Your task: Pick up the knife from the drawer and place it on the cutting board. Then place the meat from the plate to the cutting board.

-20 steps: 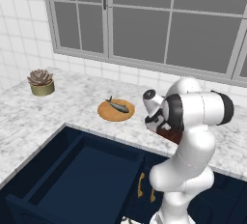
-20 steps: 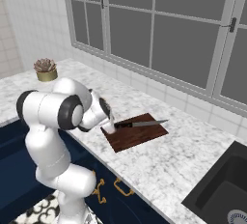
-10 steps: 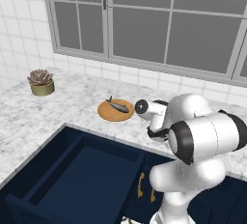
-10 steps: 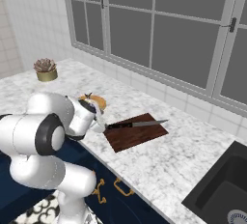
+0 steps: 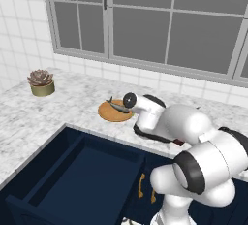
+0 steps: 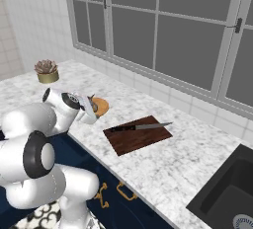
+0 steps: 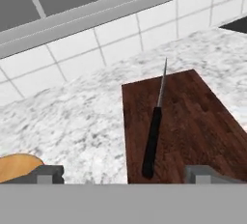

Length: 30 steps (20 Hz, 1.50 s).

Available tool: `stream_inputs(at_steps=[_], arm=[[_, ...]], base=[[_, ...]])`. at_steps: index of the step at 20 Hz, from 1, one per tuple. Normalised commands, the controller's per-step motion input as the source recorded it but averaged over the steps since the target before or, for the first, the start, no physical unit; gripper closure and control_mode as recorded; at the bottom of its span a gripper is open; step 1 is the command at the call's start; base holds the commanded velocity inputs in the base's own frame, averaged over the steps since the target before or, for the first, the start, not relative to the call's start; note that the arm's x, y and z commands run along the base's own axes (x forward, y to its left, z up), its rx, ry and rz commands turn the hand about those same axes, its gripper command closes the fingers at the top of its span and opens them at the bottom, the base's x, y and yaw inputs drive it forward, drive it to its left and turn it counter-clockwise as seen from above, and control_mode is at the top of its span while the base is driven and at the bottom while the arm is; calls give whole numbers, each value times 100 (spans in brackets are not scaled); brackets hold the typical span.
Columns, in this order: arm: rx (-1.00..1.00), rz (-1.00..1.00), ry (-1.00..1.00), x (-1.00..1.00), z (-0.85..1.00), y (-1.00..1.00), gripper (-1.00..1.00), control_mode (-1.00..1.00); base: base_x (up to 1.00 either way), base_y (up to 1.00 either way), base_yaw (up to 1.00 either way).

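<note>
My hand (image 7: 123, 174) hangs wide open and empty over the bench (image 7: 72, 121), between plate (image 7: 17, 166) and board (image 7: 193, 121). The knife (image 7: 155, 130) lies on the board, blade tip past its far edge. The fish (image 5: 118, 105) rests on the plate. The drawer (image 5: 77, 180) stands open.

1. The white arm rises from the base, folds at a dark elbow joint and reaches forward and low, with the forearm lying nearly level.
2. The wrist ends in a dark round joint, turned toward the left of the scene.
3. The gripper (image 7: 125, 174) points forward, roughly level.
4. Its two fingertips (image 7: 48, 174) stand wide apart, with nothing held between them.
</note>
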Motion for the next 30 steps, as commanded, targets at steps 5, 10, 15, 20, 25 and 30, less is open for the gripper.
stream_inputs(at_steps=[5,10,15,20,25,30], arm=[[-9,20,24,0,18,55,-100,-100],[-4,22,14,0,0,54,-100,-100],[0,32,13,4,-4,24,-100,-100],[0,35,10,17,-29,0,-100,-100],[0,31,9,32,-36,18,-100,-100],[0,8,-4,33,-13,4,-100,-100]], base=[[0,0,0],[0,0,0],[0,0,0],[0,0,0],[0,0,0],[0,0,0]])
